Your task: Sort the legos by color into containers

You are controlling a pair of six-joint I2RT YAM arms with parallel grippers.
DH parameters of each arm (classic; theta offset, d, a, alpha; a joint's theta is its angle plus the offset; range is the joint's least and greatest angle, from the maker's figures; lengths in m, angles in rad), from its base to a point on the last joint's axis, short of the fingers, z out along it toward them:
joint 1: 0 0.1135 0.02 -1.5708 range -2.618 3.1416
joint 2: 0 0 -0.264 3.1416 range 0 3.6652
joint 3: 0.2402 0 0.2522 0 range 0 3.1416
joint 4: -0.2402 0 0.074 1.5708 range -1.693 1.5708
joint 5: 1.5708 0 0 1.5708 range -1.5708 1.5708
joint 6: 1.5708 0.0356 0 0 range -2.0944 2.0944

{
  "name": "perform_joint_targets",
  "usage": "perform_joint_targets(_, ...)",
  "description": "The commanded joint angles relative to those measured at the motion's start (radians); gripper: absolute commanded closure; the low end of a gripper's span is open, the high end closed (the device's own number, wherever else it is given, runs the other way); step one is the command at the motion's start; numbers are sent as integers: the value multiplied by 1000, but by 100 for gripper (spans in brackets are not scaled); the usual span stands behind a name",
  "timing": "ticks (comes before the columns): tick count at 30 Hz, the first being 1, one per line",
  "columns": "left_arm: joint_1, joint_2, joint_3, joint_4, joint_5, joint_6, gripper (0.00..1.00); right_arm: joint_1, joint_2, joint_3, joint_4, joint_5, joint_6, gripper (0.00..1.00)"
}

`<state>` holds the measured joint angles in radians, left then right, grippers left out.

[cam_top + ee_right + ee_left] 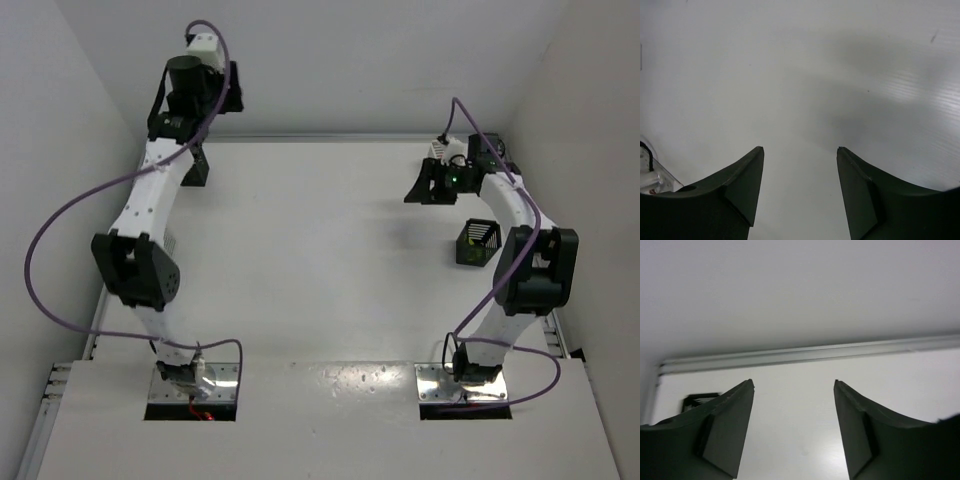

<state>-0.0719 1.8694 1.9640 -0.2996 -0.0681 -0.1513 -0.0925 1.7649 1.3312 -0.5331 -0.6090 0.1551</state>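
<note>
Between both pairs of jaws nothing is sitting: left jaws and right jaws are hanging spread and empty over the table (320, 250). Near the right arm (520, 230) a black basket (478, 243) is holding something yellow-green, probably sorted legos (469, 256). A second black basket (699, 400) is peeking out past the left jaws, so I'm guessing sorting is wrapping up.

The left arm (150, 200) reached far forward, its wrist raised high. The right arm (515, 215) reached forward too, lower. The left gripper (794, 390) and right gripper (800, 155) stood parted, empty.
</note>
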Motion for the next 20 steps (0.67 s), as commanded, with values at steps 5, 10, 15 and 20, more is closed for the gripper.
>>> perform_joint_targets(5, -143, -289, -462, -167, 313, -3, 0, 88, -67, -19, -59, -26, -137, 34)
perform_joint_targets(10, -143, -341, -690, -187, 384, -27, 0, 135, -146, -223, -38, 35, -190, 18)
perform_joint_targets(15, -149, -429, -832, -124, 357, 2, 0, 145, -248, -364, 21, 87, -200, 13)
perform_joint_targets(20, -195, -481, -878, -119, 286, 41, 0, 145, -304, -397, 21, 97, -221, 13)
